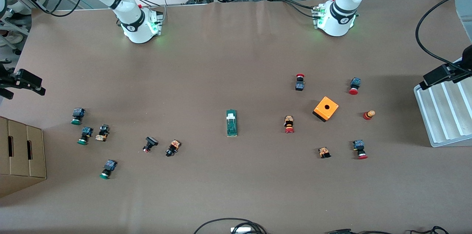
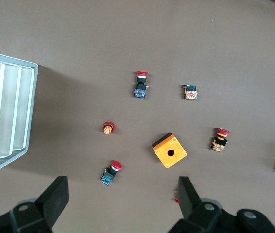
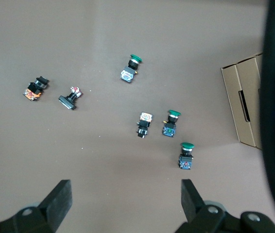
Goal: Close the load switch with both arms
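Still untouched, load switch (image 1: pixel 231 123)

The load switch (image 1: pixel 231 123), a narrow green bar, is laid flat on the brown table, roughly midway between the two ends, its length running toward and away from the front camera. A small white block is seated near the end farther from that camera.

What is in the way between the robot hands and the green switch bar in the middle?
Nothing visible blocks it. The green switch bar lies alone on the bare table. The left gripper hangs open over the red buttons and the orange box; the right gripper hangs open over the green buttons.
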### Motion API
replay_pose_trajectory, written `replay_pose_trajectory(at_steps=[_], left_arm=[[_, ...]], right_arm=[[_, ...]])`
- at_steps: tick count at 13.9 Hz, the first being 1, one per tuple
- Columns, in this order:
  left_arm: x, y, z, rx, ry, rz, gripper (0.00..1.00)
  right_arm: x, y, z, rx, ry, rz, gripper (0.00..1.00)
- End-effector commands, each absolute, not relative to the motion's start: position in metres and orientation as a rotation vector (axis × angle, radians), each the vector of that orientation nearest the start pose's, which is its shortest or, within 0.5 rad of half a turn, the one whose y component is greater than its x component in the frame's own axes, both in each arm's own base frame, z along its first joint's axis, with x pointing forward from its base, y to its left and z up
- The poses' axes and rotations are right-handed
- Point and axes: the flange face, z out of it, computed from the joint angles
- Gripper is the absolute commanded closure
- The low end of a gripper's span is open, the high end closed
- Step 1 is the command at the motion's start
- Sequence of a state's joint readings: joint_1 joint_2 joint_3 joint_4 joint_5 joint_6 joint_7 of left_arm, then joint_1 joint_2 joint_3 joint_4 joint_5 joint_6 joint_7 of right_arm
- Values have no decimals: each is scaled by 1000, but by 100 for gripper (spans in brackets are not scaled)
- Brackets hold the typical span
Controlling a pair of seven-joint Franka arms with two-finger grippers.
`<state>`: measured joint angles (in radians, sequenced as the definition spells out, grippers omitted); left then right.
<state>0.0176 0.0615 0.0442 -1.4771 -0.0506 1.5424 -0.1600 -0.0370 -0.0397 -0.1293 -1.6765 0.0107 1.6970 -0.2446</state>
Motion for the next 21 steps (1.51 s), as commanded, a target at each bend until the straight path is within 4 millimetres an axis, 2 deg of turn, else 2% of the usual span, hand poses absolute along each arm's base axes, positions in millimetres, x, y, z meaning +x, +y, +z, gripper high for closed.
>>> replay_pose_trajectory(at_steps=[1, 4, 7, 11, 14, 15, 19, 21], left_arm=[[568, 29, 639, -3166, -338, -12, 0], [568, 29, 639, -3165, -336, -12, 0], [582, 28, 615, -3166, -320, 44, 0], [590, 26, 598, -3166, -326, 88, 0], [591, 16, 594, -3168, -297, 104, 0], [592, 10, 592, -3169, -273, 111, 0], [594, -51, 593, -3165, -74, 70, 0], [598, -70, 589, -3168, -26, 34, 0]], right_arm=[[543, -92, 609, -3116, -125, -152, 0], [546, -92, 610, -3117, -123, -155, 0], [546, -89, 611, -3117, -130, -157, 0], [547, -84, 613, -3117, -145, -166, 0], [547, -84, 613, -3116, -145, -164, 0], [547, -84, 614, -3117, -147, -166, 0], [547, -85, 612, -3118, -145, -159, 0], [546, -85, 613, -3118, -145, -161, 0]])
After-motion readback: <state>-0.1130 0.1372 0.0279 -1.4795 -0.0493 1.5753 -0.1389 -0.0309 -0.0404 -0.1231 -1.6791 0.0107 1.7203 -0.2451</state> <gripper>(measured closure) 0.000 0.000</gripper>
